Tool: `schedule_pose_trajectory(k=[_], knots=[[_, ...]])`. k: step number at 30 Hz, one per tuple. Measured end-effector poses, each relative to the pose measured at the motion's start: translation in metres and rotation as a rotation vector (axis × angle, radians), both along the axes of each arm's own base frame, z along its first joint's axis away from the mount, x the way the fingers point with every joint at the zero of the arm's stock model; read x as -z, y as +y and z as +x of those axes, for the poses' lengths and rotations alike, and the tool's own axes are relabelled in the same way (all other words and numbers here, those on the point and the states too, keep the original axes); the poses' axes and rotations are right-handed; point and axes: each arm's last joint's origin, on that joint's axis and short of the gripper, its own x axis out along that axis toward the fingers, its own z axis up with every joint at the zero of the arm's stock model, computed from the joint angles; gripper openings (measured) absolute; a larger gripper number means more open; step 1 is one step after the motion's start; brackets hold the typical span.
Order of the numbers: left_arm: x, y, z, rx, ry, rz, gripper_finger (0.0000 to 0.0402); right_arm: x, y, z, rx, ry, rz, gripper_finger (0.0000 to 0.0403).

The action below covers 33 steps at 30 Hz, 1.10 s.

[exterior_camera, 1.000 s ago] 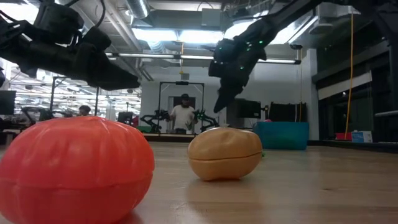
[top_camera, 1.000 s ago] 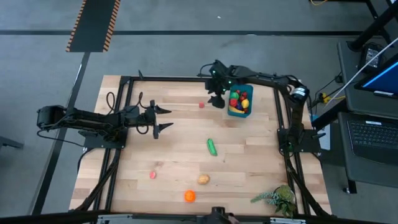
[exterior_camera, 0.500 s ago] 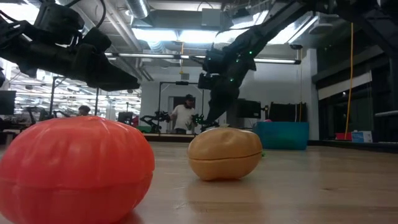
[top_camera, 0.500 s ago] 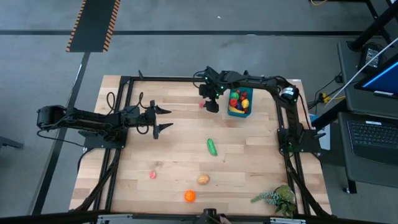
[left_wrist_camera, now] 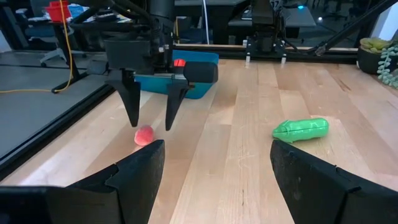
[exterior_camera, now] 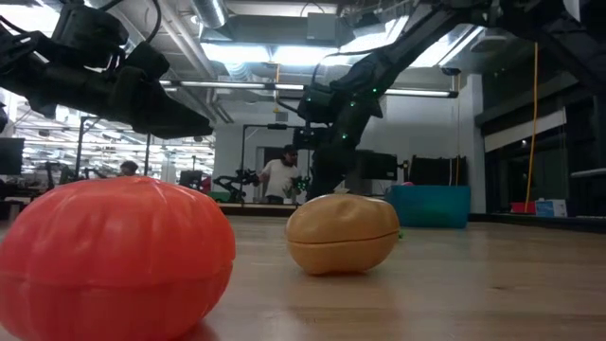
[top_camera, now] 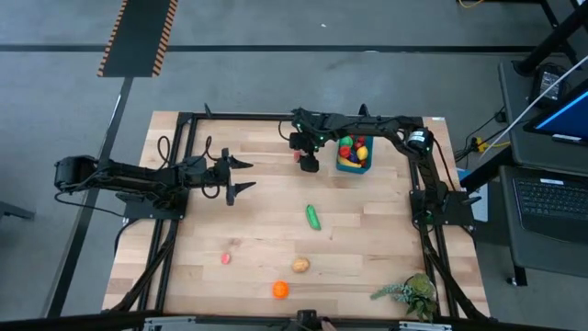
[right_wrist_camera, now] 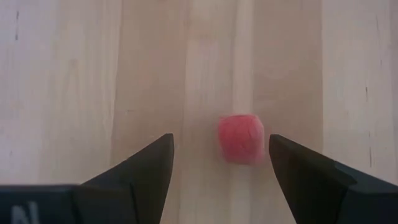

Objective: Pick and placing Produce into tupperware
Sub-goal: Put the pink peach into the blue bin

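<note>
The right gripper point(left_wrist_camera: 149, 115) is hanging released, fingers spread just above a small red berry point(right_wrist_camera: 241, 138) lying on the counter point(top_camera: 266, 230) beside the blue tupperware point(top_camera: 354, 165), which is holding several produce pieces. The left gripper point(top_camera: 241, 175) is waiting released, well apart from the tupperware. A green cucumber point(top_camera: 313, 217) is lying nearer the counter's middle.

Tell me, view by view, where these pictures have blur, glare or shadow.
Low view: the orange pumpkin looms close and soft, and ceiling lights glare behind the arms. Right wrist view: the small red fruit looks fuzzy. Left wrist view: the right gripper casts a faint shadow on the table.
</note>
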Motion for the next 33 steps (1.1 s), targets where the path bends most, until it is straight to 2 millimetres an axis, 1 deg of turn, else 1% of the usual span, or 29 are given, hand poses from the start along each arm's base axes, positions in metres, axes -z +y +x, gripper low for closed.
schedule_pose_trajectory(k=[7, 10, 13, 16, 20, 23, 25, 28, 30, 33], knots=[[0.000, 0.000, 0.000, 0.001, 0.000, 0.001, 0.0286, 0.000, 0.001, 0.001, 0.001, -0.005, -0.004, 0.0263], [0.000, 0.000, 0.000, 0.001, 0.000, 0.001, 0.0286, 0.000, 0.005, 0.003, 0.007, 0.015, -0.049, 0.0263], [0.000, 0.000, 0.000, 0.000, 0.001, 0.001, 0.0286, -0.002, 0.013, 0.008, -0.008, 0.011, -0.076, 0.0263], [0.000, 0.000, 0.000, 0.001, 0.001, 0.001, 0.0286, -0.004, 0.025, 0.015, -0.074, -0.016, -0.109, 0.0263], [0.000, 0.000, 0.000, 0.000, 0.004, 0.000, 0.0286, -0.009, 0.040, 0.023, -0.125, -0.039, -0.117, 0.0263], [0.000, 0.000, 0.000, 0.000, 0.004, 0.000, 0.0286, -0.010, 0.047, 0.025, -0.161, -0.035, -0.121, 0.0263], [0.000, 0.000, 0.000, 0.000, 0.004, 0.000, 0.0286, -0.013, 0.046, 0.026, -0.160, -0.033, -0.120, 0.0263], [0.000, 0.000, 0.000, 0.001, 0.005, 0.000, 0.0286, -0.019, 0.038, 0.025, -0.138, -0.031, -0.117, 0.0263], [0.000, 0.000, 0.000, 0.001, 0.005, 0.000, 0.0286, -0.027, 0.030, 0.024, -0.105, -0.018, -0.103, 0.0263], [0.000, 0.000, 0.000, 0.001, 0.005, -0.001, 0.0286, -0.041, 0.020, 0.025, -0.089, -0.049, -0.092, 0.0261]])
